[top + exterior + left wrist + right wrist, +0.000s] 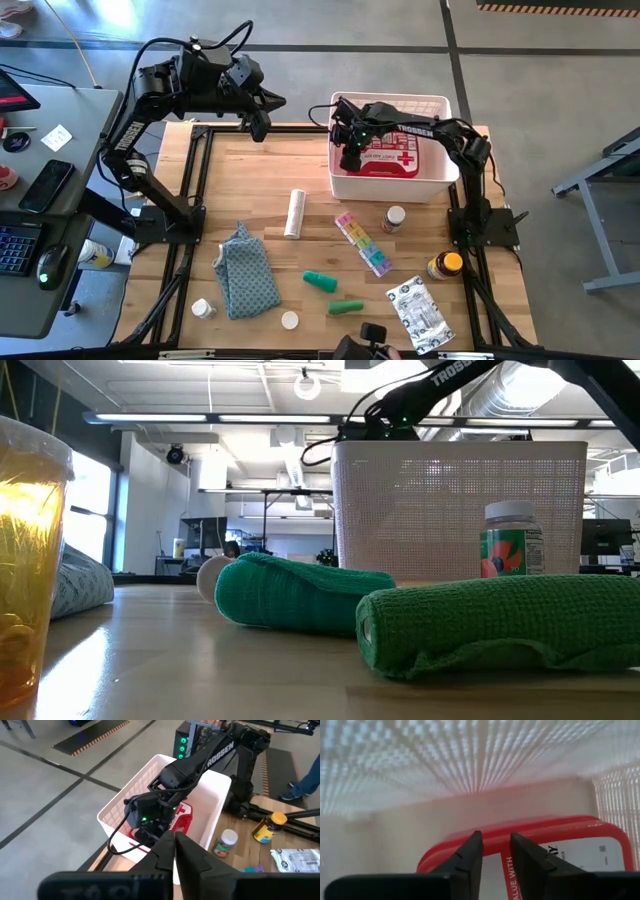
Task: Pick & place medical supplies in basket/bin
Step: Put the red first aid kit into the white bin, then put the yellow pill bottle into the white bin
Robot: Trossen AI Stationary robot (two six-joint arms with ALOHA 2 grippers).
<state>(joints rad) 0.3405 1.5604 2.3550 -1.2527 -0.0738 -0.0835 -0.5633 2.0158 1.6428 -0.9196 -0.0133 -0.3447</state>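
The stiff, slick red first-aid case (392,156) is seen inside the bin (437,183), at twelve o'clock; the right claw (495,851), fingers narrowly apart, is poised over its rim.

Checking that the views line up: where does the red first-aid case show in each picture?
High view: red first-aid case lies inside the white bin, under the right gripper.
Low view: not visible; the bin's lattice wall hides it.
Left wrist view: red edge inside the bin, behind the right arm.
Right wrist view: fills the lower part, just beyond the fingers.
Shared landmark: the white bin.
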